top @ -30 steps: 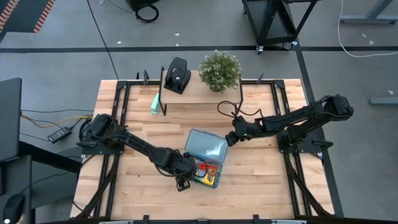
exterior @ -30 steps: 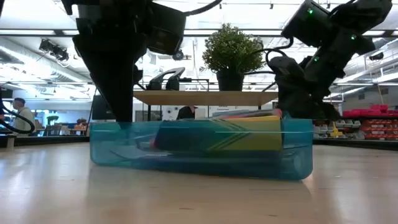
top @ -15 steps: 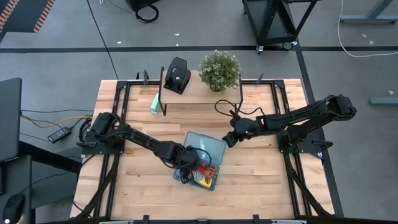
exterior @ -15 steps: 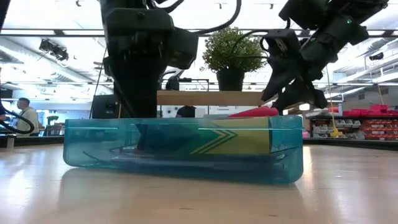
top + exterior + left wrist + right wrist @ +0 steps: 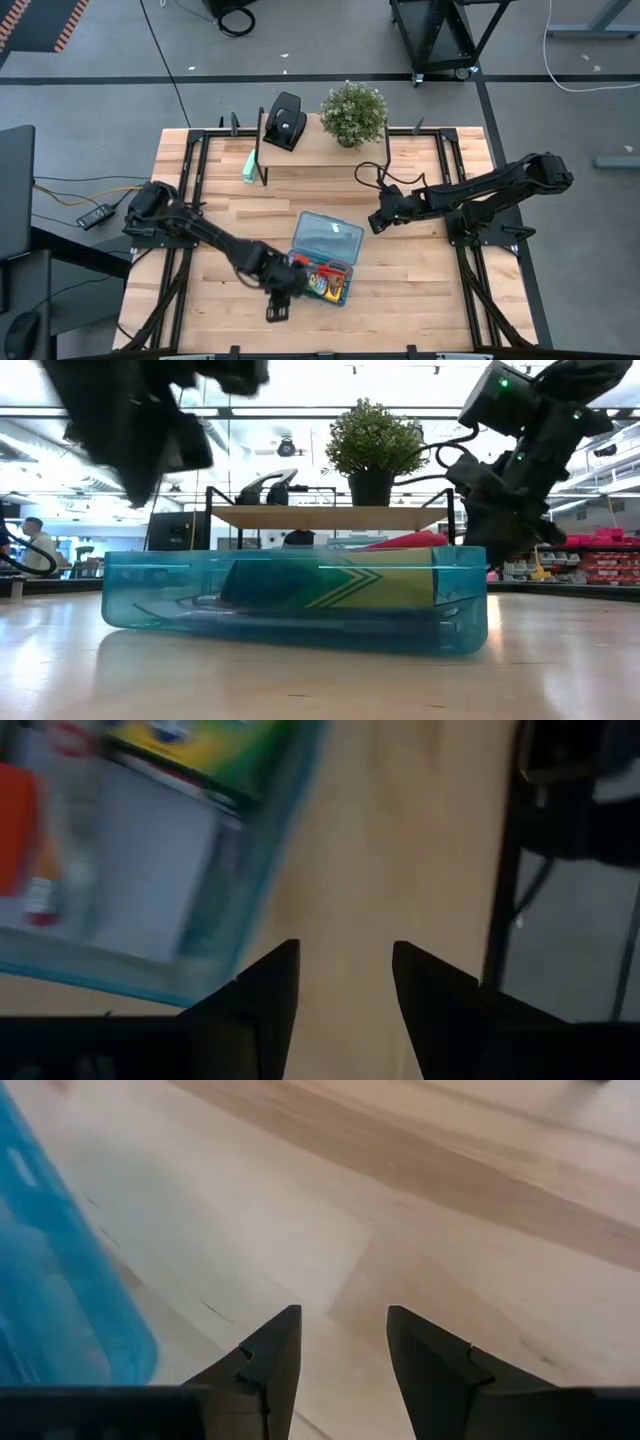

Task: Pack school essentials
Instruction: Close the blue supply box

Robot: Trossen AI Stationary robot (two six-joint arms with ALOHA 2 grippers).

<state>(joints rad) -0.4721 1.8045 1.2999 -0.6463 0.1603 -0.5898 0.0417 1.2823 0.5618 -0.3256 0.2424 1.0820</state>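
Packing appears nearly complete: the case (image 5: 325, 255), a translucent blue box with its lid hinged open, sits mid-desk (image 5: 420, 290), and the crayon box (image 5: 385, 582) lies inside it along with red and orange items whose identity cannot be resolved in the high view. No stationery shows loose on the desk surface. The step in hand is judged to be closing out the pack; the next move likely calls for one end effector to reach the raised lid and fold it down over the tray while the other steadies the case against sliding. The left end effector (image 5: 345, 982) hangs just beside the case's near corner, over bare wood, fingers parted and gripping nothing. Its arm extends diagonally from the left base across the desk, wrist bent toward the front edge. The right end effector (image 5: 343, 1342) hovers near the case's far right side, apart from it, fingers likewise parted and empty above bare wood. Its arm reaches inward from the right base, elbow raised and wrist pitched down. A hole punch (image 5: 285, 120) and plant (image 5: 353, 112) stand on the rear shelf, with a green block (image 5: 248, 167) beside it; none belongs to the pack.
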